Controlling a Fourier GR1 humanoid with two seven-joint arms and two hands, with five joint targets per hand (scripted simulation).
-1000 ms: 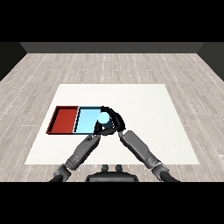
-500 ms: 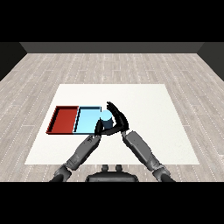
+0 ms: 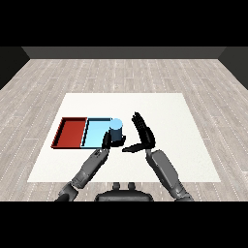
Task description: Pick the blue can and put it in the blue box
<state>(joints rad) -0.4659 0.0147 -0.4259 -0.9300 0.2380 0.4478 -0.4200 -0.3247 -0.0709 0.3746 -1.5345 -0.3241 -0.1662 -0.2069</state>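
The blue can (image 3: 116, 131) is upright at the right end of the light blue tray (image 3: 96, 131); whether its base is wholly inside the rim I cannot tell. My right hand (image 3: 144, 135) is just right of the can and apart from it. It is open, with fingers straight up and the thumb pointing left. My left hand (image 3: 105, 141) rests low at the can's front left, over the tray's near right corner, with its fingers around the can, holding it.
A red tray (image 3: 72, 131) adjoins the light blue tray on its left. The white table (image 3: 174, 121) stretches to the right and behind the trays, with a wooden floor beyond its edges.
My right hand has let go of the can, spread its fingers and drawn away to the right. The can is now held by my left hand alone at the blue tray's right end. The left hand has barely moved.
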